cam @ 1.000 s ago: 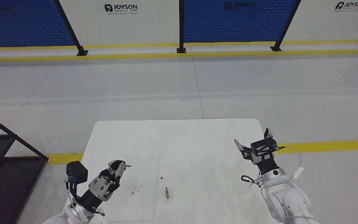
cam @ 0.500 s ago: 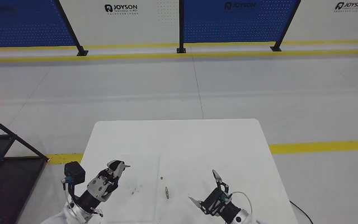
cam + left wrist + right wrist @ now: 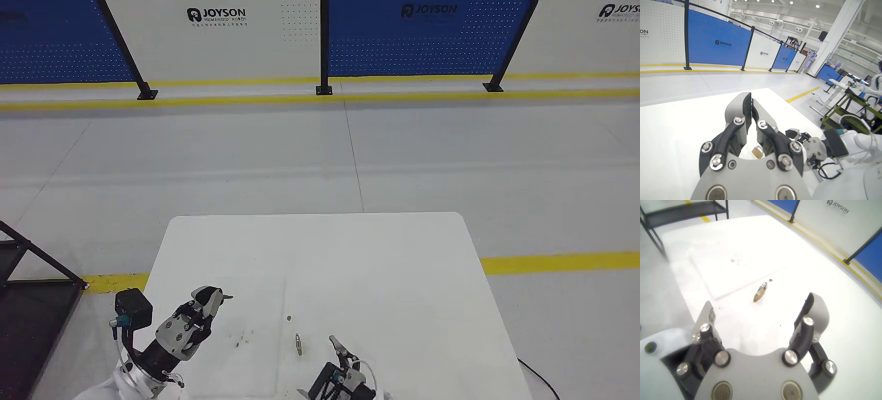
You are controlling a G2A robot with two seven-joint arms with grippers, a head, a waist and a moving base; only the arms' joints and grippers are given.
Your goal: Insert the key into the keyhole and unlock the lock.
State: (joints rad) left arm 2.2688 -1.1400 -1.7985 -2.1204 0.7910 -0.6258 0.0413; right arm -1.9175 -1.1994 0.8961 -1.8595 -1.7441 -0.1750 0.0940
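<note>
One smooth white table [image 3: 400,250] with rounded corners, near edge cut off. Two grey metal grippers with black ribbed pads [image 3: 800,311]. Left gripper [image 3: 751,101] at near left: pads pressed together at the tips, anything pinched between them too hard to make out. Right gripper [image 3: 320,368] at near centre, partly cut off, jaws spread wide. One small brass padlock [image 3: 760,292] with silver shackle: sits on the table between the two, just far-left of the right gripper.
</note>
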